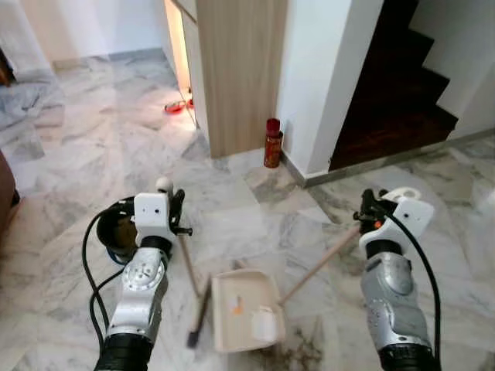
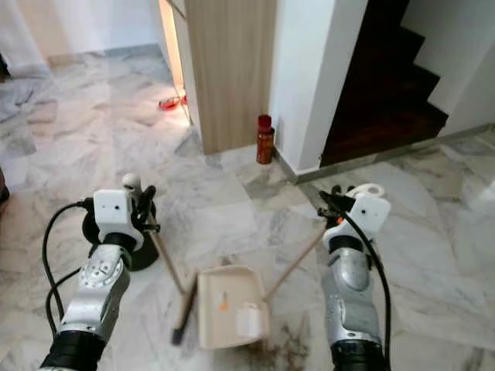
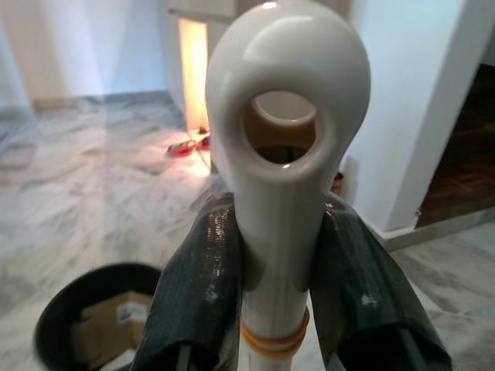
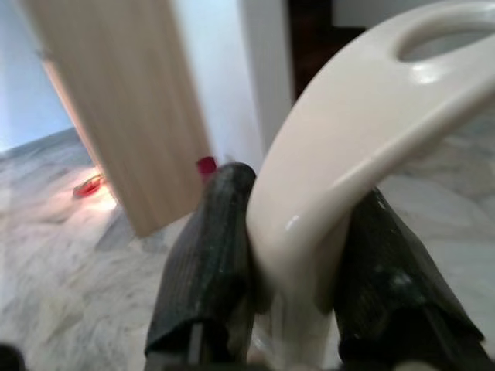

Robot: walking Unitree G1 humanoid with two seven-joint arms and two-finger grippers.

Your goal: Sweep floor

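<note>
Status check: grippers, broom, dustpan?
Left gripper shut on broom. Right gripper shut on dustpan handle. Dustpan holds scraps; black bin behind left arm.

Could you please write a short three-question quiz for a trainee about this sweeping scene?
1. True or false: the left tool grips the wooden broom handle with a white looped end.
2. What does the right tool hold? A) a mop B) the cream plastic dustpan by its long handle C) nothing
3. Fill in: the red cylindrical can stands on the marble floor beside the ____ wall corner.

Key: 1 true; 2 B; 3 white.
</note>
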